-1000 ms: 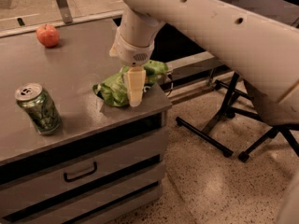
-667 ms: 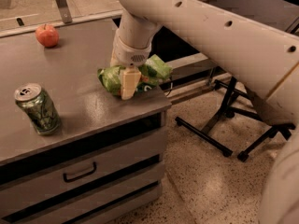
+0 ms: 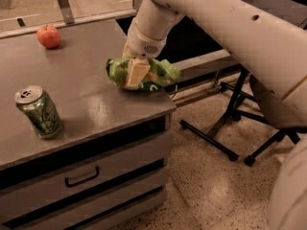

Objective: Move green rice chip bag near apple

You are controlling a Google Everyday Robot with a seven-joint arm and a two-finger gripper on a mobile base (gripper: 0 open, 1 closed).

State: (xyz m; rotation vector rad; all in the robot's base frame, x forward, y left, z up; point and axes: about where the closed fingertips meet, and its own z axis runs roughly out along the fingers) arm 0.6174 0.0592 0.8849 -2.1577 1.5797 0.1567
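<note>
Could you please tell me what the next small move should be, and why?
Probably lift the green rice chip bag and start toward the apple: the end effector looks clamped on it at the counter's edge, far from the apple.

My one camera looks down at a slant from close above. My arm reaches in from the upper right, and my pincer (image 3: 136, 79), clamped on the green rice chip bag (image 3: 162, 72), sits just above mid-frame. The counter (image 3: 96, 104) lies to its left, the floor (image 3: 216, 186) to its right.

Middle of chip bag (image 3: 165, 71) behind tool (image 3: 137, 74)
</note>
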